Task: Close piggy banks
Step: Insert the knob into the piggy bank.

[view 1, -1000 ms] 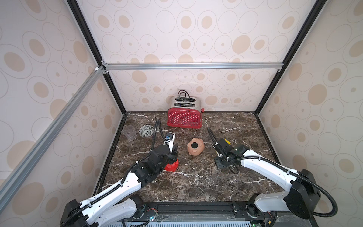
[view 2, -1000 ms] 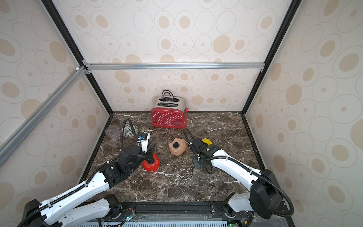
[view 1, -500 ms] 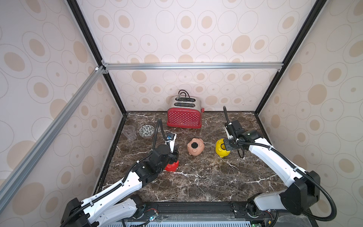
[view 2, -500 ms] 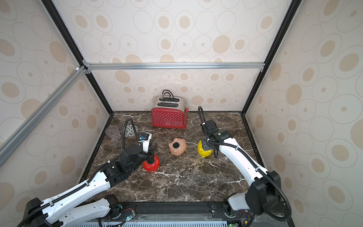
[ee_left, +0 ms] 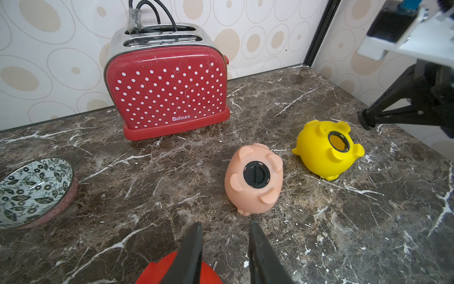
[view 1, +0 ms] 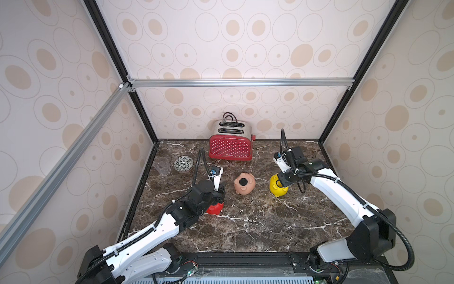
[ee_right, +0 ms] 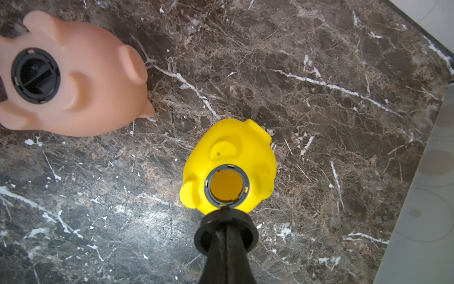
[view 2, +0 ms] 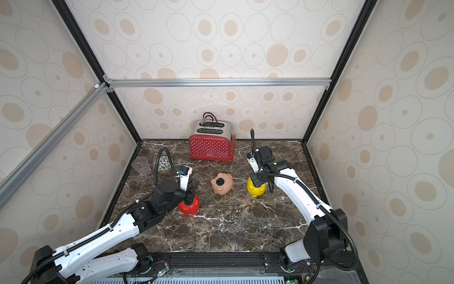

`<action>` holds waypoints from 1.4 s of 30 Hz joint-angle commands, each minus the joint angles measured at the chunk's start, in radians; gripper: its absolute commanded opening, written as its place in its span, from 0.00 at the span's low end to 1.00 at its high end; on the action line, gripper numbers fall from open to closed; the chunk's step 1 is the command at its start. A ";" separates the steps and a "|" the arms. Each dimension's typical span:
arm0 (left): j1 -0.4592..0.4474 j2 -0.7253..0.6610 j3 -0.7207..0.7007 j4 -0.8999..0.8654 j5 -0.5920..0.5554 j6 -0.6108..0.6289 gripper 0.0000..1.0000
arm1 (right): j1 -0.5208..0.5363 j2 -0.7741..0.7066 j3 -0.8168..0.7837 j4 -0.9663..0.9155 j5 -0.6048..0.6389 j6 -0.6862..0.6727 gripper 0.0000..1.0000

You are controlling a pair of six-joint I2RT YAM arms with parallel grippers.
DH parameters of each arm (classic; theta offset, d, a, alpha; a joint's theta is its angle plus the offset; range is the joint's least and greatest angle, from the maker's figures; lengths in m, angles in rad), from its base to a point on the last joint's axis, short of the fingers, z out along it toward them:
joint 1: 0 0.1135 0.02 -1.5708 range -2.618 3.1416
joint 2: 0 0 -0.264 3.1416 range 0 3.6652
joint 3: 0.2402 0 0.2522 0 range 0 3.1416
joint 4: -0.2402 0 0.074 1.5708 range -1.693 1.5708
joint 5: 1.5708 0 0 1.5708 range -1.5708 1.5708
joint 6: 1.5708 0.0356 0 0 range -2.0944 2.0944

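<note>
Just above the open belly hole of the yellow plastic pig, right pincer grasps a round black plug, evidently for capping; left pincer, partly open, tops the red plastic pig.

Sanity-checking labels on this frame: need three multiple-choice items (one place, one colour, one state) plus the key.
1. Which piggy bank lies between the other two?
A. red
B. peach
C. yellow

2. What colour is the plug in the peach piggy bank?
A. black
B. white
C. yellow

3. The belly hole of the yellow piggy bank is:
A. plugged
B. open
C. taped over

Key:
1 B: in both top views the peach one sits between the red piggy bank and the yellow one.
2 A: the left wrist view shows a black plug seated in its belly.
3 B: the right wrist view looks straight into the empty hole, and the right gripper, shut on a black cap, is just short of the rim.
</note>
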 commanded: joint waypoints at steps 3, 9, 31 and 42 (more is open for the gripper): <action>0.006 -0.026 0.017 0.010 0.006 0.013 0.33 | -0.032 0.069 0.049 -0.009 -0.090 -0.089 0.00; 0.006 -0.009 0.020 0.013 0.005 0.020 0.33 | -0.046 0.119 0.076 -0.037 -0.038 -0.119 0.00; 0.008 -0.009 0.014 0.015 0.000 0.015 0.33 | -0.046 0.212 0.095 -0.050 -0.029 -0.166 0.00; 0.007 -0.016 0.011 0.012 -0.014 0.015 0.33 | -0.046 0.233 0.092 -0.050 -0.029 -0.173 0.00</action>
